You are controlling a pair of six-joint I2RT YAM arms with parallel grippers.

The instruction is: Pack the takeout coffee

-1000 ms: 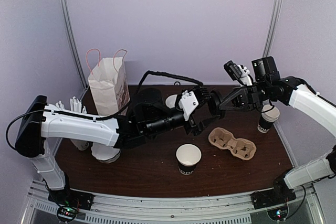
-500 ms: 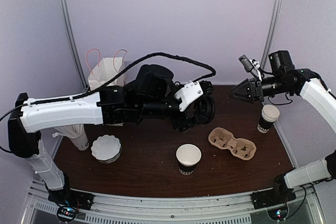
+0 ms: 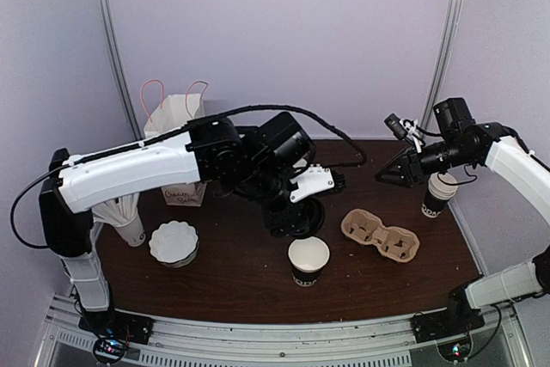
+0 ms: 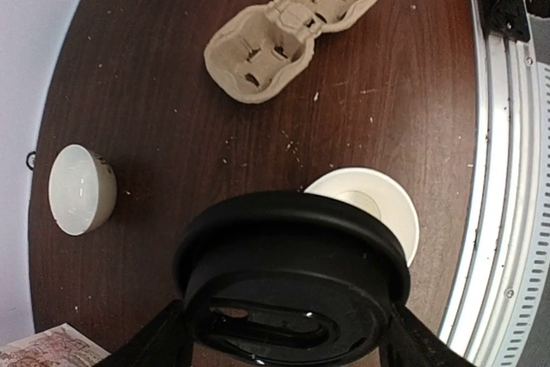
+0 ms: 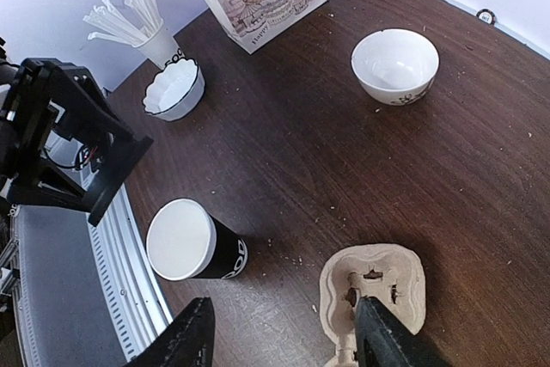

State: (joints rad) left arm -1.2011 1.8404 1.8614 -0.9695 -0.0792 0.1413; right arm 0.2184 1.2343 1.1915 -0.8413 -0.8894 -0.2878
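Since the black lid (image 4: 292, 281) hangs right over it, I take the takeout coffee (image 3: 308, 259) to be the open cup at the near middle of the table (image 3: 232, 277), not yet capped. The left gripper (image 4: 285, 337) has its jaws clamped on either side of that lid (not yet level, it seems, so it can't be pressed on yet). Just beyond, to the right, lies the pulp carrier (image 3: 380, 234). Farther right the right gripper (image 3: 397, 173) hovers with jaws apart and empty near a second cup (image 3: 438, 193), probably to leave the capping room. The paper bag (image 3: 172, 118) stands at the far left, awaiting the packing.
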